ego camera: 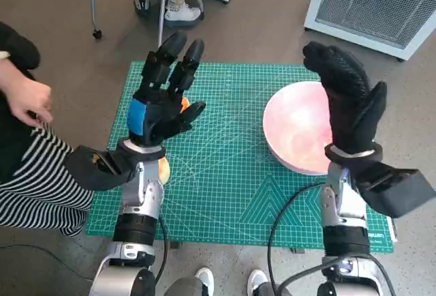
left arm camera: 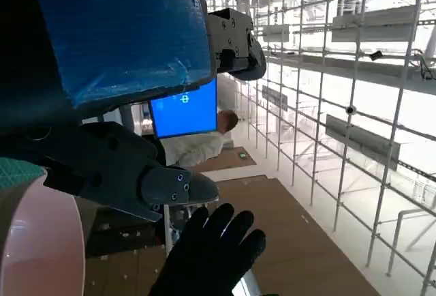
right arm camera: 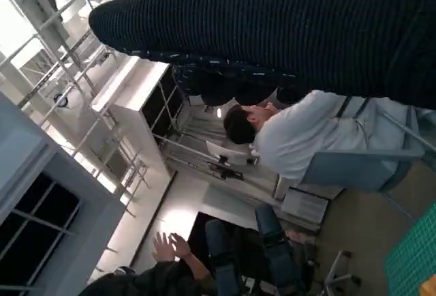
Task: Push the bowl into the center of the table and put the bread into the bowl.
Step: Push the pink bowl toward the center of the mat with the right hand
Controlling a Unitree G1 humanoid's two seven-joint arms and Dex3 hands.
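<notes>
At the far left of the head view we saw a person in a black-and-white striped garment (ego camera: 37, 180) sitting just beside the counter with its green gridded cutting mat (ego camera: 225, 173). Our left hand (ego camera: 160, 98), black with blue tape over its back, was raised above the mat's left part with its fingers spread wide and nothing in them. Under it only orange-tan slivers of what we took for the bread (ego camera: 163, 170) peeked out at the wrist and palm, and the hand was held high with its fingers pointing up, not ready to come down on it. Further right, the shallow round pink bowl (ego camera: 296, 132) sat on the mat's right half, off centre, so we judged the push was not yet done. Our right hand (ego camera: 347, 98) in its black knitted glove stood upright over the bowl's right part, fingers extended and holding nothing, well above the rim. It was not yet placed to sweep the bowl leftward.
</notes>
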